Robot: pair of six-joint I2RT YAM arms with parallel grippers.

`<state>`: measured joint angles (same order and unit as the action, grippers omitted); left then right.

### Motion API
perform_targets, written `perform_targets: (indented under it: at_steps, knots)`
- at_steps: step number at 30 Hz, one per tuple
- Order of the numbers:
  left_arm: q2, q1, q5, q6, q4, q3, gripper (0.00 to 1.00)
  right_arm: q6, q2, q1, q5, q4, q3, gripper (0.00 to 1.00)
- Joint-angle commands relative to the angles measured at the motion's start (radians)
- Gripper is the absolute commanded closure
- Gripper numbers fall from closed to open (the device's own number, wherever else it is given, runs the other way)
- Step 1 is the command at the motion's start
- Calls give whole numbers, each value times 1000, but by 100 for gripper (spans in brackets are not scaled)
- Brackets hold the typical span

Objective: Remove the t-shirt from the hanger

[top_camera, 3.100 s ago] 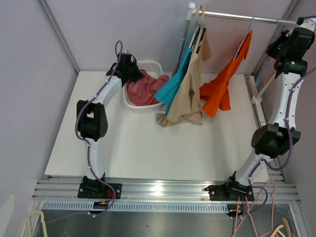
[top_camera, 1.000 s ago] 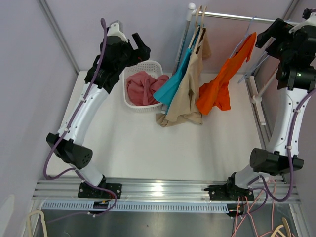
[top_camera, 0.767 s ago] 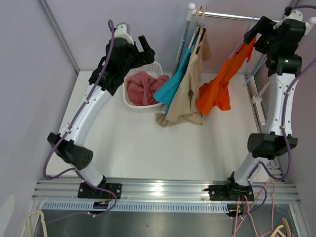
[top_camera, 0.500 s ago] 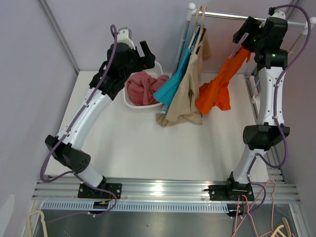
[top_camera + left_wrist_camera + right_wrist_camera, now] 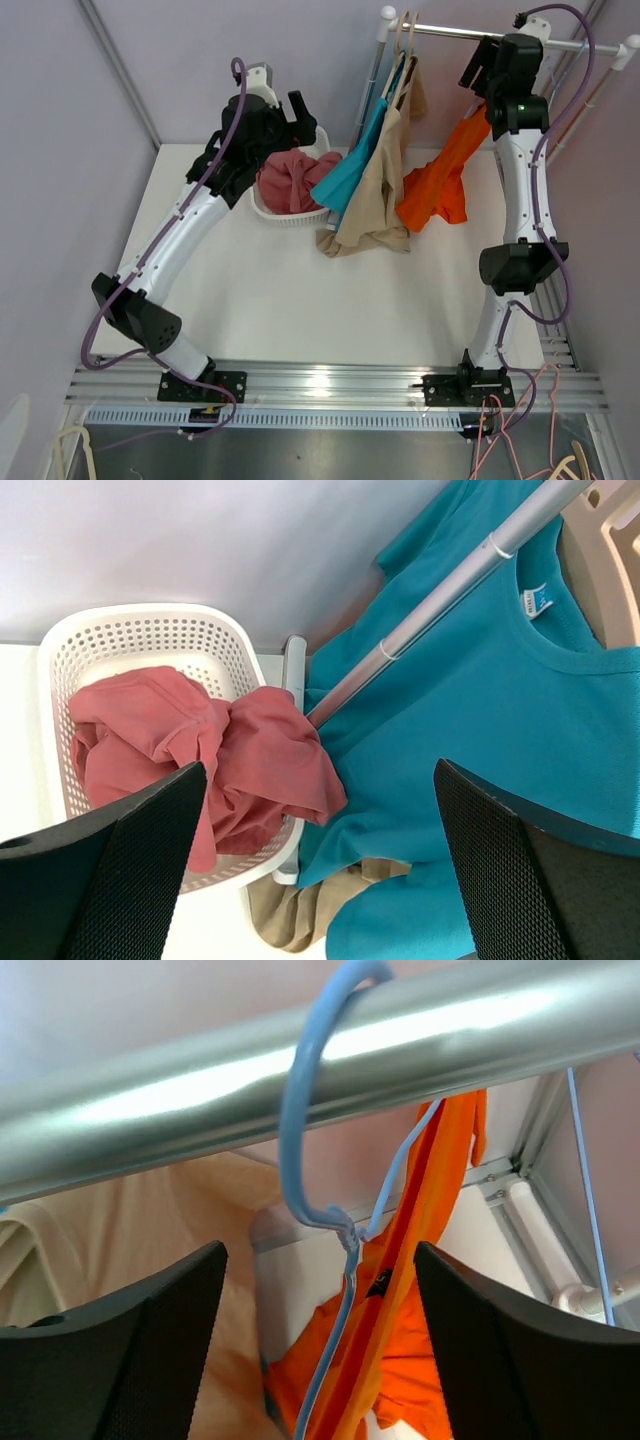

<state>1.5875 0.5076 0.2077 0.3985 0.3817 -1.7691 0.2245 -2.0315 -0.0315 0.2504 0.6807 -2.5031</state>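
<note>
Though pale — table (image 5: 280,300), lilac walls (image 5: 60,120).

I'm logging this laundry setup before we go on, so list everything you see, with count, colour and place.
table: one, white, under everything
basket: one, white, far left of table
red shirt: one, crumpled in basket, spilling over its rim
rail: one, silver, overhead at the back
teal t-shirt: one, hanging from rail
beige shirt: one, beside the teal, hem on table
orange t-shirt: one, on blue hanger
blue hangers: two, hooked over rail
left gripper: black, open, above basket
right gripper: black, open, by blue hanger
</note>
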Motion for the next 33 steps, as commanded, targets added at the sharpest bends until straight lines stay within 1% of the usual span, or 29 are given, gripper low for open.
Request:
perform_targets:
  at_steps: [1, 2, 3, 4, 7, 8, 9, 10, 11, 12, 14, 21, 24, 28, 30, 32, 33]
  knots:
    - [-44, 5, 7, -33, -52, 8, 1, -48, -22, -4, 102, -50, -49, 25]
    - [-44, 6, 10, -35, -50, 14, 0, -48, -25, -5, 108, -58, -53, 40]
    - [-44, 6, 15, -36, -52, 16, 1, -53, -27, -5, 115, -64, -54, 52]
    - [-49, 5, 21, -41, -55, 17, 0, -65, -32, -10, 128, -69, -60, 70]
    - [-57, 6, 36, -55, -69, 40, 1, -117, -38, -25, 188, -107, -66, 70]
    - [-61, 5, 39, -56, -72, 46, 1, -126, -44, -33, 220, -121, -72, 83]
    - [-63, 5, 41, -59, -78, 51, 0, -138, -50, -34, 231, -125, -79, 99]
    - [-66, 5, 41, -59, -79, 56, 0, -152, -53, -36, 243, -128, -88, 100]
    - [-64, 5, 38, -59, -83, 54, 1, -199, -58, -42, 260, -133, -92, 100]
    - [-63, 5, 33, -59, -86, 53, 1, -220, -56, -53, 310, -150, -91, 100]
    - [-60, 6, 22, -58, -86, 50, 0, -247, -49, -57, 326, -158, -91, 100]
    - [-76, 17, 6, -53, -79, 45, 0, -252, 45, -65, 190, -155, -89, 100]
    - [-87, 40, 1, -81, -89, 46, 1, -229, 100, -67, 121, -118, -83, 100]
    - [-125, 101, 1, -125, -121, 71, 0, -153, 197, -67, 46, -73, -19, 100]
    - [-153, 130, 5, -156, -168, 118, 1, -123, 230, -67, -6, -50, 10, 100]
    - [-208, 181, 21, -193, -248, 207, 1, -97, 281, -67, -29, -44, 64, 100]
    - [-227, 216, 21, -205, -279, 226, 1, -93, 295, -68, -31, -44, 78, 100]
